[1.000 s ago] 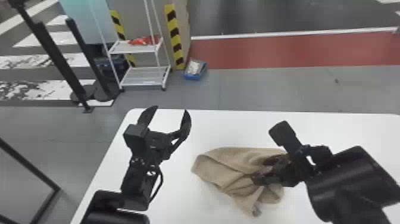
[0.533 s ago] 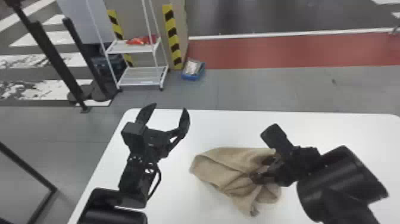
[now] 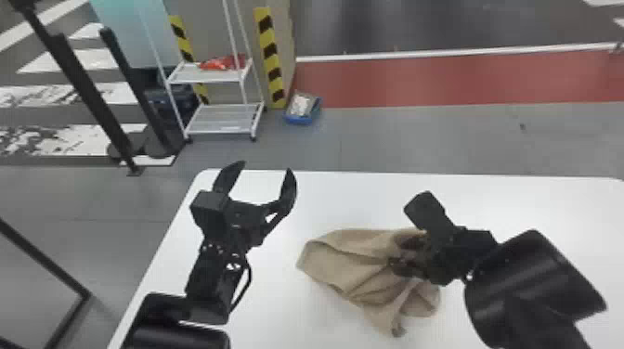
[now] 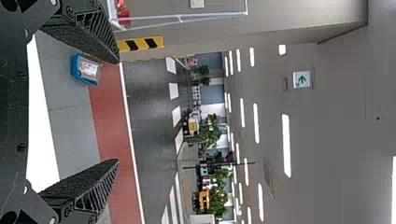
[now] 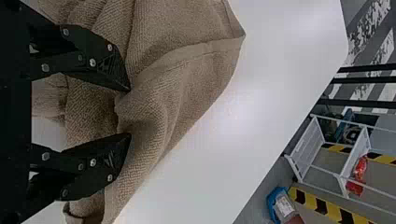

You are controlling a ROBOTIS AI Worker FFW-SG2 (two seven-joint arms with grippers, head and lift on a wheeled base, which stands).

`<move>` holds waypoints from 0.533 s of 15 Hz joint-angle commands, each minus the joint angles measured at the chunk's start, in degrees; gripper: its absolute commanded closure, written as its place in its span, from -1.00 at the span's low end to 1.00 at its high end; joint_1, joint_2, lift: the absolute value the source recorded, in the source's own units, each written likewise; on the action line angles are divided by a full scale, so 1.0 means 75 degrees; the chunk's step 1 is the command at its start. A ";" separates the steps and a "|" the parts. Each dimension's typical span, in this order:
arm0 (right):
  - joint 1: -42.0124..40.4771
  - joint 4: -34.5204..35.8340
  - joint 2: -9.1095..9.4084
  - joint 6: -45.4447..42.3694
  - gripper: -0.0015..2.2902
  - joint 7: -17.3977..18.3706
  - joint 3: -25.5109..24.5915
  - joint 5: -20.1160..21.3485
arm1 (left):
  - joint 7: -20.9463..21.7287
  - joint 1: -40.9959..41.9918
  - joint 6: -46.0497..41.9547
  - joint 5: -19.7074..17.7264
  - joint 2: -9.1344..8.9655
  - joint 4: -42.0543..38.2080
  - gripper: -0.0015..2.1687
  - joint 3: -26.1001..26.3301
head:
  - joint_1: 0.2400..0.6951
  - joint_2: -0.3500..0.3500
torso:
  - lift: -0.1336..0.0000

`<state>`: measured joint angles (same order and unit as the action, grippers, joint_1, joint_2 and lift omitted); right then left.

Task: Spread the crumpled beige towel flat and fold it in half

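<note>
A: From the head view, where does the towel (image 3: 343, 260) lie?
B: On the desk (image 3: 534, 199), crumpled, between the arms; its long axis slants from a broad flap on the robot's left to a bunched end on the right, with one corner pointing back toward the robot; the right gripper (image 3: 397, 253) is over that bunched end, so it is far the nearer.
A: And the left gripper (image 3: 266, 166)?
B: Off to the towel's left and farther forward, well apart from it; its fingers are spread, pointing away toward the far edge, so I'd say it must turn and come back right to reach the flap; bare desk lies between.
A: The left wrist view?
B: Fingers wide, nothing held; they face out past the desk.
A: The right wrist view?
B: Fingers apart at the cloth, a fold lying between the tips; closing looks like the next move, though it could catch several layers; beyond the hemmed edge there is open desk for spreading.
</note>
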<state>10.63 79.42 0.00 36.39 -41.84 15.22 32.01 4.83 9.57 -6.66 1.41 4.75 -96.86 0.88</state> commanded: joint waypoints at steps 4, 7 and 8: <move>0.0282 -0.0359 0.0007 -0.0006 0.06 0.0001 -0.0038 -0.0354 | 0.0000 0.0061 -0.0008 0.0000 0.0059 -0.0011 -0.86 -0.0012 | 1.00 0.44 | 1.00; 0.0294 -0.0183 0.0007 0.0346 0.16 -0.0269 -0.0248 -0.0764 | 0.0000 0.0143 -0.0008 0.0000 0.0059 -0.0105 -0.86 -0.0047 | 1.00 0.46 | 1.00; 0.0177 0.0286 0.0007 0.0721 0.16 -0.0492 -0.0295 -0.0928 | 0.0000 0.0189 -0.0008 0.0000 0.0059 -0.0140 -0.86 -0.0059 | 1.00 0.46 | 1.00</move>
<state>12.81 78.21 0.00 38.63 -44.52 13.66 26.75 4.83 10.57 -6.83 1.41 5.18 -97.56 0.56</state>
